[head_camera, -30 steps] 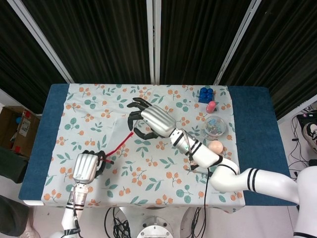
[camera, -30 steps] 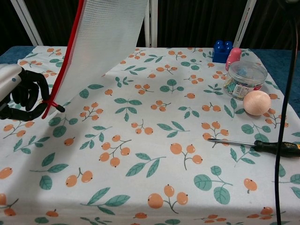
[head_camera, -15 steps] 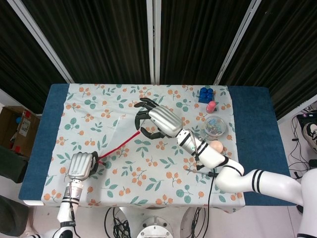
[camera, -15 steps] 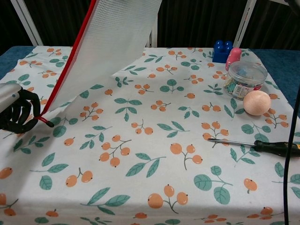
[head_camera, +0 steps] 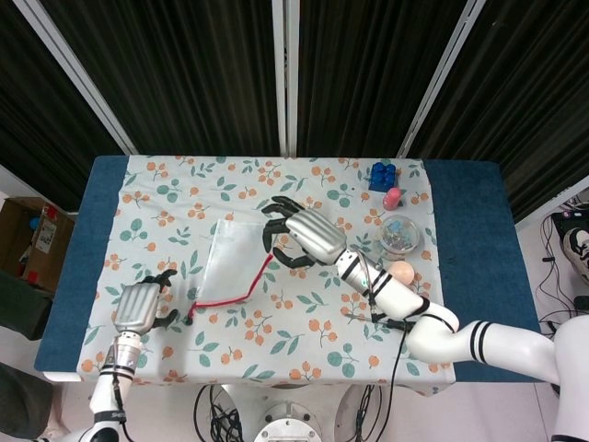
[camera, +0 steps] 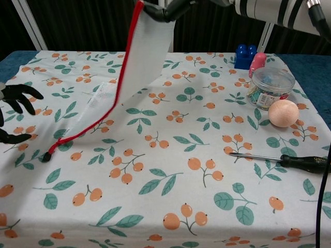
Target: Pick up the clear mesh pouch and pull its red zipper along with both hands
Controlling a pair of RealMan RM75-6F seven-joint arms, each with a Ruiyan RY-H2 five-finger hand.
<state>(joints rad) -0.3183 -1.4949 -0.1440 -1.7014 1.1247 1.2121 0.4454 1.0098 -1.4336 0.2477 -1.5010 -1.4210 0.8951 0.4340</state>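
My right hand (head_camera: 308, 235) pinches the pouch (head_camera: 230, 262) top; it hangs down-left, red zipper (camera: 111, 106) trailing to the counter (camera: 170, 170). My left hand (head_camera: 138, 307) is spread, empty.

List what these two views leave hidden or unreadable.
- Chest view: the right hand gripping the mesh pouch is cut off by the top edge.
- Chest view: the left hand is cropped by the left edge.
- Head view: the clear jar is too small to tell its contents.
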